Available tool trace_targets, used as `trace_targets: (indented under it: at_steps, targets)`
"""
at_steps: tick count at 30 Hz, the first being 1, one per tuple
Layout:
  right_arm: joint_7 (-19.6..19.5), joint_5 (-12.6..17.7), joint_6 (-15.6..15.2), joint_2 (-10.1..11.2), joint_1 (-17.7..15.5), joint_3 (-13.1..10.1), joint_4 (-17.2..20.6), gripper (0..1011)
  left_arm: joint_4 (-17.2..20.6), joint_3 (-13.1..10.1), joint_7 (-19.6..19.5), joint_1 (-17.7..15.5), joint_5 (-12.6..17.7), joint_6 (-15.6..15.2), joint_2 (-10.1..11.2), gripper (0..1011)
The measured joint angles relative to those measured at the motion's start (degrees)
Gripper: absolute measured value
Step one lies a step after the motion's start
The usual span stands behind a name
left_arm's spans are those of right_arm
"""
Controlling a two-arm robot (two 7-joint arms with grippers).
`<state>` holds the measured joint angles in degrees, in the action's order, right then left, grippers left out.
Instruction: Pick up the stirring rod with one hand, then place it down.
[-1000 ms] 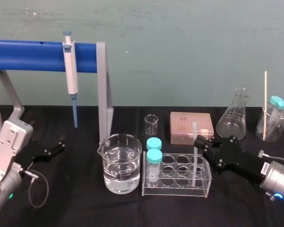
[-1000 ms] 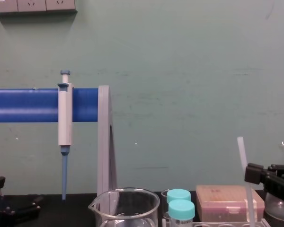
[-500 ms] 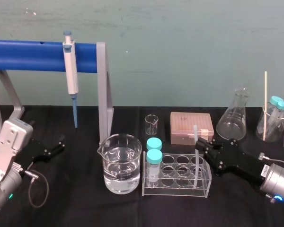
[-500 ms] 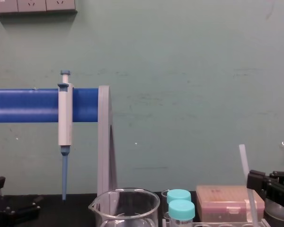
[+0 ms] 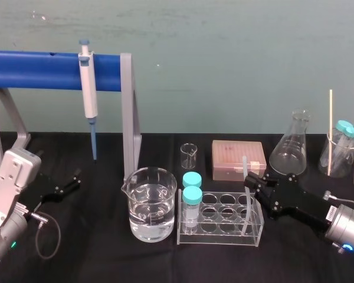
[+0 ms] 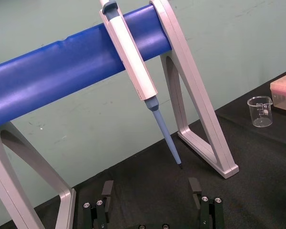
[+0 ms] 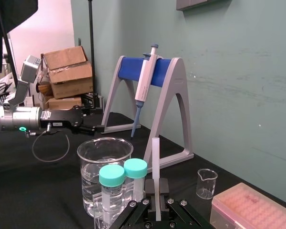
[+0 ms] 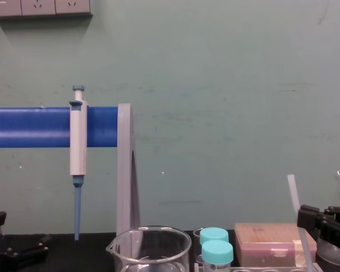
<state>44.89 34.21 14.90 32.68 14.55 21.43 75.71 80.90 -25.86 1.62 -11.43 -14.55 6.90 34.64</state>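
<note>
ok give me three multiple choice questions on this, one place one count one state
1. Where does the stirring rod stand? A in the beaker; B in the tube rack; C on the table.
2. How many teal-capped tubes stand in that rack? A one; B two; C four.
3. The left gripper is: A open; B shut on the pipette; C shut on the beaker.
Answers: B, its foot sits in a rack cell, the right gripper shut on it; B, two caps at the rack's left end; A, fingers apart, nothing between.
</note>
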Motion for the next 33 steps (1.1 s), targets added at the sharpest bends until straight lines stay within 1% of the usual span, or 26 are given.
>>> trace_targets:
  at_steps: [3, 4, 5, 6, 11, 12, 14, 16, 18, 19, 20, 22, 23, 24, 25, 27, 28, 30, 31, 32, 33]
  targets:
    - [0.00, 0.01, -0.04, 0.01, 0.00, 0.01, 0.00, 57, 0.00, 0.00, 0.00, 0.00, 0.00, 0.00, 0.00, 1000]
    - [0.00, -0.02, -0.11, 0.02, -0.01, 0.01, 0.00, 85, 0.00, 0.00, 0.00, 0.00, 0.00, 0.00, 0.00, 1000]
    - [0.00, -0.02, -0.14, 0.03, -0.02, 0.02, 0.00, 85, 0.00, 0.00, 0.00, 0.00, 0.00, 0.00, 0.00, 1000]
    - [0.00, -0.01, -0.14, 0.03, -0.01, 0.02, 0.00, 137, 0.00, 0.00, 0.00, 0.00, 0.00, 0.00, 0.00, 1000]
    - [0.00, 0.00, -0.15, 0.03, -0.01, 0.02, 0.00, 270, 0.00, 0.00, 0.00, 0.00, 0.00, 0.00, 0.00, 1000]
    - [0.00, 0.01, -0.15, 0.03, -0.01, 0.02, 0.01, 329, 0.00, 0.00, 0.00, 0.00, 0.00, 0.00, 0.00, 1000]
    - [0.00, 0.01, -0.15, 0.02, -0.01, 0.02, 0.01, 364, 0.00, 0.00, 0.00, 0.00, 0.00, 0.00, 0.00, 1000]
    - [0.01, 0.02, -0.15, 0.03, 0.00, 0.01, 0.02, 448, 0.00, 0.00, 0.00, 0.00, 0.00, 0.00, 0.00, 1000]
    - [0.01, 0.03, -0.15, 0.03, 0.00, 0.01, 0.03, 489, 0.00, 0.00, 0.00, 0.00, 0.00, 0.00, 0.00, 1000]
    - [0.00, 0.04, -0.15, 0.02, 0.00, 0.01, 0.03, 552, 0.00, 0.00, 0.00, 0.00, 0.00, 0.00, 0.00, 1000]
    - [0.01, 0.05, -0.15, 0.03, 0.00, 0.01, 0.04, 565, 0.00, 0.00, 0.00, 0.00, 0.00, 0.00, 0.00, 1000]
    - [0.01, 0.06, -0.15, 0.03, 0.00, 0.01, 0.05, 634, 0.00, 0.00, 0.00, 0.00, 0.00, 0.00, 0.00, 1000]
    - [0.01, 0.06, -0.15, 0.03, 0.00, 0.01, 0.05, 651, 0.00, 0.00, 0.00, 0.00, 0.00, 0.00, 0.00, 1000]
    - [0.01, 0.07, -0.15, 0.03, 0.00, 0.01, 0.06, 708, 0.00, 0.00, 0.00, 0.00, 0.00, 0.00, 0.00, 1000]
    - [0.01, 0.08, -0.15, 0.03, 0.00, 0.01, 0.07, 708, 0.00, 0.00, 0.00, 0.00, 0.00, 0.00, 0.00, 1000]
    - [0.01, 0.09, -0.15, 0.02, 0.00, 0.01, 0.07, 790, 0.00, 0.00, 0.00, 0.00, 0.00, 0.00, 0.00, 1000]
    - [-1.34, -0.07, -0.35, -0.03, -0.16, -0.37, 0.48, 827, 0.00, 0.00, 0.00, 0.00, 0.00, 0.00, 0.00, 1000]
    - [-4.14, -0.59, -0.75, -0.22, -0.73, -1.33, 1.39, 863, 0.00, 0.00, 0.00, 0.00, 0.00, 0.00, 0.00, 1000]
    - [-7.31, -1.34, -1.08, -0.51, -1.42, -2.45, 2.23, 915, 0.00, 0.00, 0.00, 0.00, 0.00, 0.00, 0.00, 1000]
    - [-9.15, -1.87, -1.21, -0.68, -1.81, -3.08, 2.65, 930, 0.00, 0.00, 0.00, 0.00, 0.00, 0.00, 0.00, 1000]
    - [-13.29, -3.31, -1.66, -1.00, -2.61, -4.31, 3.54, 940, 0.00, 0.00, 0.00, 0.00, 0.00, 0.00, 0.00, 1000]
